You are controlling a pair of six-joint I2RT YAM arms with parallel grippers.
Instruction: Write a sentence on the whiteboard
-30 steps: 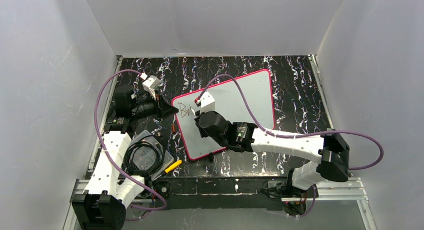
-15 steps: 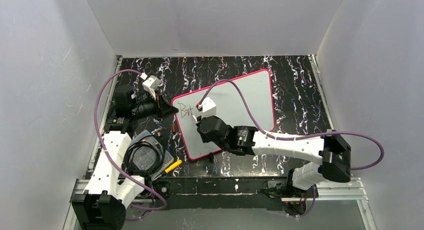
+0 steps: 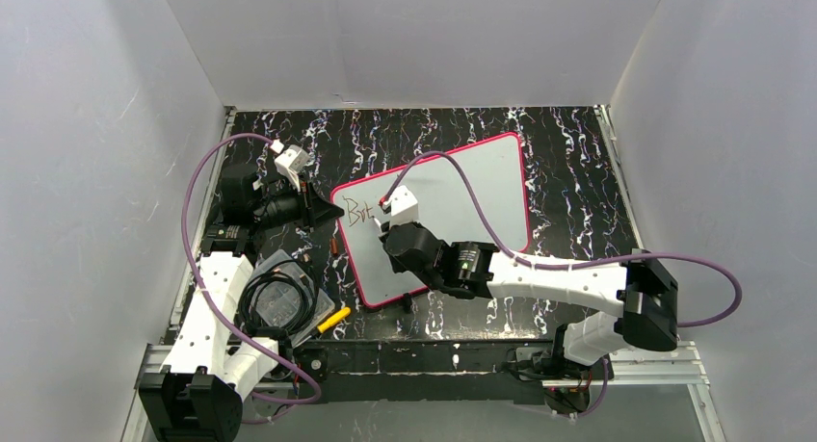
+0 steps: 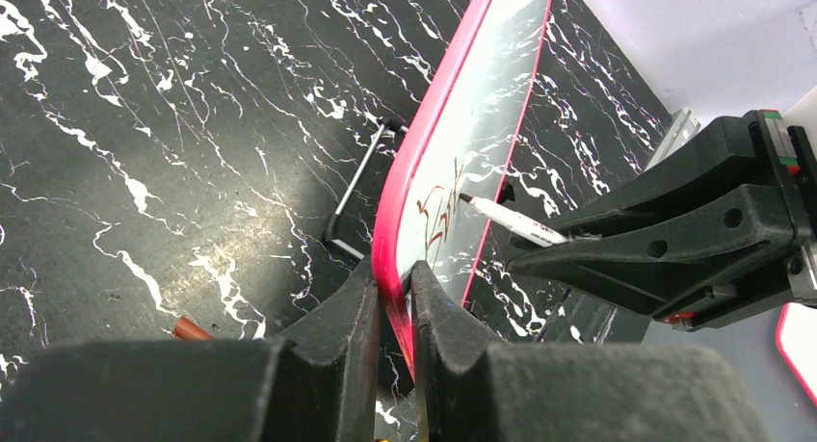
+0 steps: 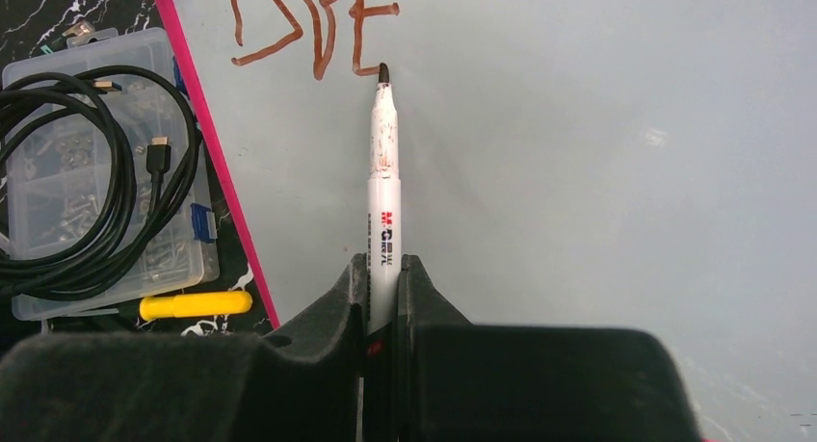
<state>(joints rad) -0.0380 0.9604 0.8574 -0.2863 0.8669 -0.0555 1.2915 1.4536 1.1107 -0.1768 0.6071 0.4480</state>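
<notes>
The whiteboard (image 3: 461,194) lies tilted on the black marbled table, its pink-red frame (image 4: 427,134) rounded at the corners. My left gripper (image 3: 334,213) (image 4: 393,286) is shut on the board's left edge, one jaw on each side of the frame. My right gripper (image 3: 382,227) (image 5: 383,272) is shut on a white marker (image 5: 385,196) with its dark tip on the board. The sentence (image 5: 310,26) (image 3: 359,211) is a few reddish-brown letters by the left corner, and the tip rests at the foot of the last stroke.
A clear plastic box (image 3: 279,302) (image 5: 87,163) holding a coiled black cable sits left of the board's near edge. A yellow piece (image 3: 334,319) (image 5: 196,304) lies beside it. A thin black metal bracket (image 4: 358,184) and a small brown stub (image 4: 191,328) lie by the board's left edge.
The right gripper has shifted slightly down the board with the marker, and a further stroke has been added to the lettering. The left gripper holds as before.
</notes>
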